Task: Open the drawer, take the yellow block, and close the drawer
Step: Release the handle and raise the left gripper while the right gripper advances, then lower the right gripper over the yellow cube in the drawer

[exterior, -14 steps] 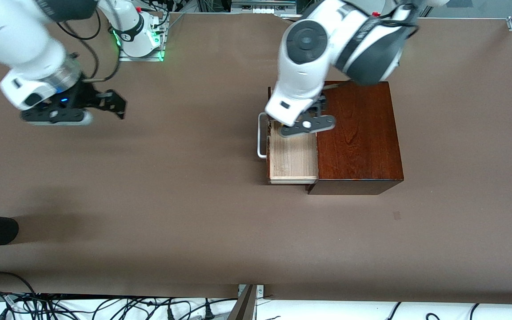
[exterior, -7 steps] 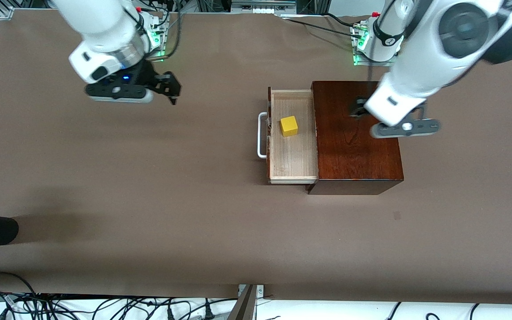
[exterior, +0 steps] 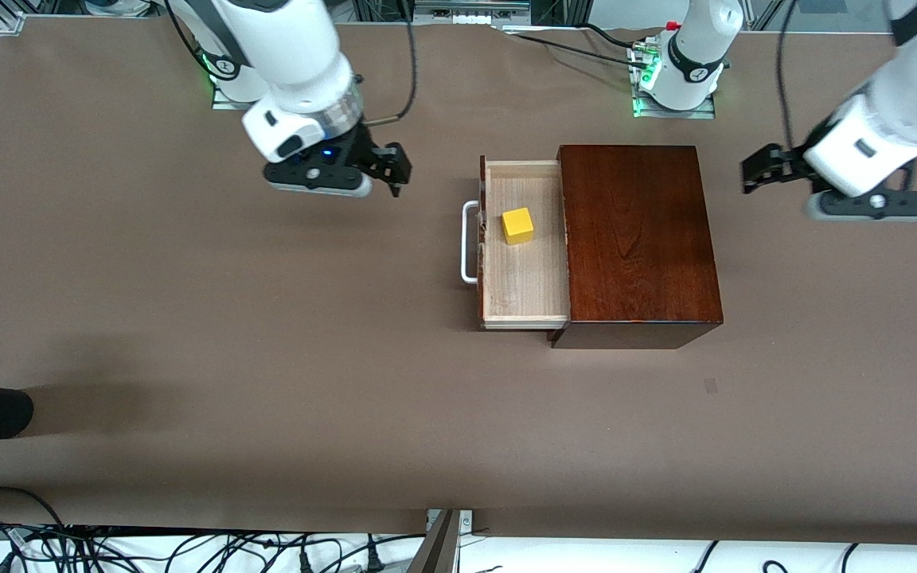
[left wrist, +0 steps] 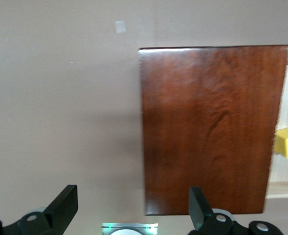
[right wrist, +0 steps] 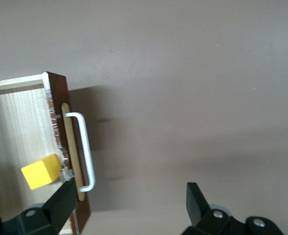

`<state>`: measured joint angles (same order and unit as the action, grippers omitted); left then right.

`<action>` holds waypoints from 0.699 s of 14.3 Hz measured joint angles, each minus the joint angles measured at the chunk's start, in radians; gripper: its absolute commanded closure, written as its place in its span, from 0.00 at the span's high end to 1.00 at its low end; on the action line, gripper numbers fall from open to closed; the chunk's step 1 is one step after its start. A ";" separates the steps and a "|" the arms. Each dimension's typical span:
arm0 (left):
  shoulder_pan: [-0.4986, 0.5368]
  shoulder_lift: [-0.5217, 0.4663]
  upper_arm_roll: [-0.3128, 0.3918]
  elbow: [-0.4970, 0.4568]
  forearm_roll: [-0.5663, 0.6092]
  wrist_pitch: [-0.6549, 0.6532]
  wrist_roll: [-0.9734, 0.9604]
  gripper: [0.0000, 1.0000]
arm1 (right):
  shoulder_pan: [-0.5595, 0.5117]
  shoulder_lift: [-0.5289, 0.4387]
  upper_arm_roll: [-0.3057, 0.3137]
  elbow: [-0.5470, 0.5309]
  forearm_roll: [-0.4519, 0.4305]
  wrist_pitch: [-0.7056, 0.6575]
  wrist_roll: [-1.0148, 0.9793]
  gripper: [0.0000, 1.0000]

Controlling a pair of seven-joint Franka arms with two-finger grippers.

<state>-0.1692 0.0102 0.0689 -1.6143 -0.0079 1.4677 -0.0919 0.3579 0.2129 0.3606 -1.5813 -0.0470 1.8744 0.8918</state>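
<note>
Already the drawer (exterior: 524, 247) stands pulled out of the mahogany box (exterior: 640, 243) toward the right arm's end of the surface (exterior: 188, 334), and the yellow block (exterior: 517, 225) sits in its pale tray, close to the front panel and in the half farther from the front camera.

Going across the front view from its left edge, the right claw (exterior: 383, 169) comes first, hanging over bare surface beside the white handle (exterior: 468, 243), fingers spread wide and holding nothing. My reading is that it is placed there to come in over the tray for the block, since the opening step looks finished. Next come the drawer, the block and the box. Last is the left claw (exterior: 765, 171), over bare surface at the left arm's end, well apart from the box, equally wide open and empty; that arm appears to be waiting clear of the work.

The right wrist view shows what the front view does not: the handle's two posts, the splintered pale edge where the dark front meets the tray, and the block lying just inside that front. The left wrist view looks down on the box's glossy grained lid, with most of the block and a strip of tray at its edge.
</note>
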 measured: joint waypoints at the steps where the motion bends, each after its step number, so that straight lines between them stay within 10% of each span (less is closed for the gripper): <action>1: 0.004 -0.012 0.021 -0.011 0.001 0.000 0.027 1.00 | 0.024 0.023 0.000 0.021 -0.016 0.001 0.036 1.00; 10: 0.011 -0.035 0.042 -0.036 0.012 0.001 0.062 1.00 | 0.217 0.221 0.000 0.213 -0.073 0.040 0.510 1.00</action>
<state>-0.1577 -0.0246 0.1105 -1.6505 0.0039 1.4685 -0.0304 0.5750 0.4343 0.3604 -1.3681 -0.1202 1.9146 1.4016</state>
